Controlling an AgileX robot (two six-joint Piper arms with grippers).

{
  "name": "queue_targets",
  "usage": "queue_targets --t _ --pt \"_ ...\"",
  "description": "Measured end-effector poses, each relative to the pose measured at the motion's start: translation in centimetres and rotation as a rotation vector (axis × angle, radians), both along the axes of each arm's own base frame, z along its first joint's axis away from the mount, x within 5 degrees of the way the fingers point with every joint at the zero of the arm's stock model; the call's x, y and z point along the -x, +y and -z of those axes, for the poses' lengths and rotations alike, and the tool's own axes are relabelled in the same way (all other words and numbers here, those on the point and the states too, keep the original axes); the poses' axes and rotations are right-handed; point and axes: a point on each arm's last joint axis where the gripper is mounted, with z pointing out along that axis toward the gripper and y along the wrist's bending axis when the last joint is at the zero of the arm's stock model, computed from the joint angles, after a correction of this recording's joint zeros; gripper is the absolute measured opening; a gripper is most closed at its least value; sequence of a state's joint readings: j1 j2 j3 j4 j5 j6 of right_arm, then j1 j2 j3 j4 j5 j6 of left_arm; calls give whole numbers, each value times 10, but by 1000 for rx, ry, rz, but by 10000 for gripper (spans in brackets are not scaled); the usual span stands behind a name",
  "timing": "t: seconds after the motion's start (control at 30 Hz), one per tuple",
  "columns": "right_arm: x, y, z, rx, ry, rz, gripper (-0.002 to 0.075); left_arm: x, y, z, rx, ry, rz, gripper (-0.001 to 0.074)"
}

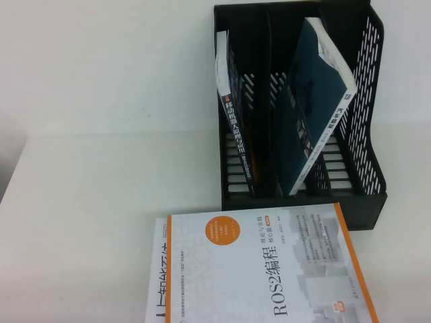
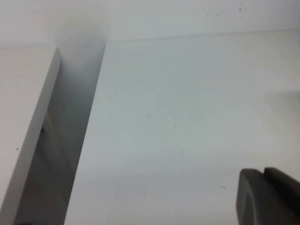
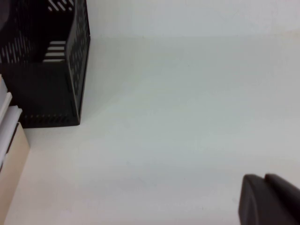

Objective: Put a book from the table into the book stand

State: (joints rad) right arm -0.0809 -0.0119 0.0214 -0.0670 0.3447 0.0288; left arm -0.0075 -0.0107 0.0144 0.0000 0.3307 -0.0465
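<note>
While both arms hang back out of the high view, nothing has been picked up yet, so I'd judge the job is at its very start. The ROS book (image 1: 256, 269), white with an orange edge, lies flat on the table (image 1: 101, 134) just in front of the black book stand (image 1: 369, 134), on top of another book (image 1: 156, 296) that peeks out at its left. The stand already holds two books: one upright in the left slot (image 1: 236, 128), one blue volume leaning in the middle slot (image 1: 316, 94); the right slot looks free. The left tool (image 2: 267, 197) hovers over bare table beside a gap at the table's edge, and the right tool (image 3: 269, 199) hovers over bare table to the side of the stand; both are pressed together. Next, I'd expect an arm must reach the flat book, get hold of an edge, and tip it upright for the free slot.
</note>
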Motion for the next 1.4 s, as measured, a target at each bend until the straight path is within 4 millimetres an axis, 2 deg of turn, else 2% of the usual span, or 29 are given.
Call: queue_targets --t 1.4 --pt "0 0 0 2 0 0 -3 0 0 0 -17 0 5 -2"
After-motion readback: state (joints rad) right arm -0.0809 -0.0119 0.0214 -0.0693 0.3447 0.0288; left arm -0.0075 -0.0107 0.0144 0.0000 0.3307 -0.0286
